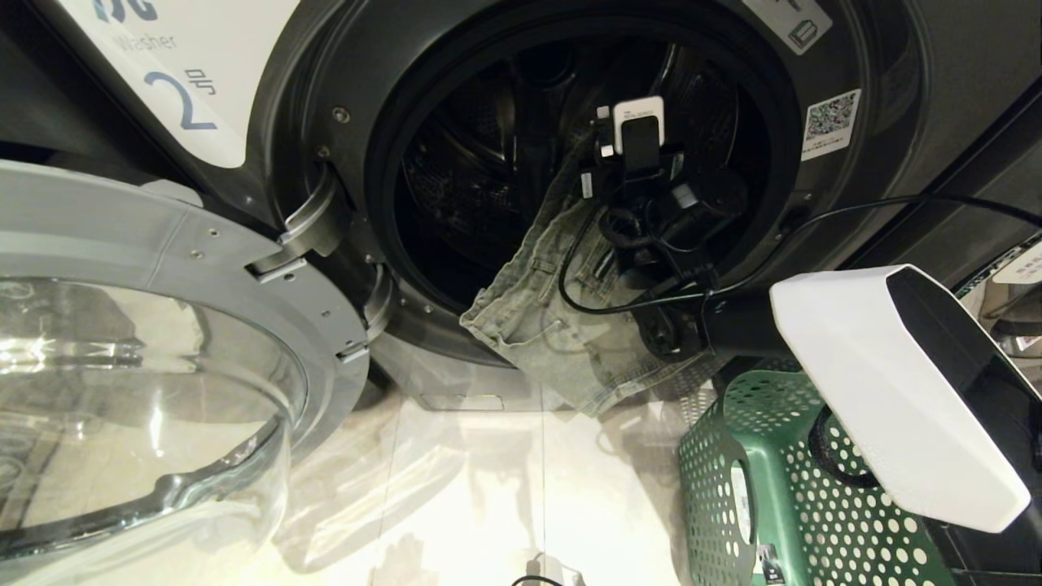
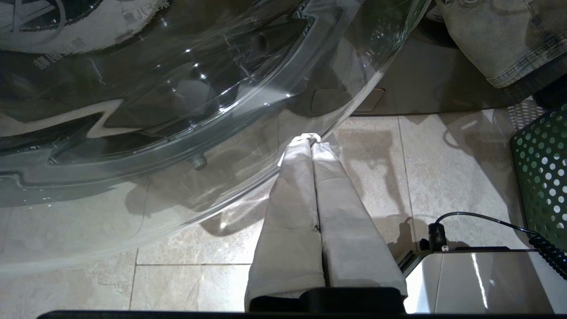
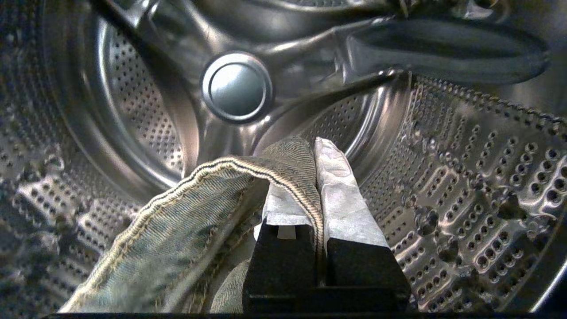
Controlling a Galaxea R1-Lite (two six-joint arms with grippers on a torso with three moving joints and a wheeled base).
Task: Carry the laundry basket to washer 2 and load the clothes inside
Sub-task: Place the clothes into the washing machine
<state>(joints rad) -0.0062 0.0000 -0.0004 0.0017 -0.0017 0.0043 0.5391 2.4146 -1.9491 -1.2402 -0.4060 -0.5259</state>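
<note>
Right wrist view: right hand (image 3: 316, 146) grips the jeans (image 3: 186, 221) hem inside the drum (image 3: 465, 177).

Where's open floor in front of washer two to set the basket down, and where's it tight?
Free: pale tiled floor between the open glass washer door and green perforated laundry basket. Crowded: the drum opening, where the right gripper holds faded denim jeans.

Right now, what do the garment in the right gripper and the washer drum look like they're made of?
Garment: faded denim by its twill weave and stitched hem. Drum: shiny perforated metal, probably stainless steel. The right gripper pinches the denim's edge.
</note>
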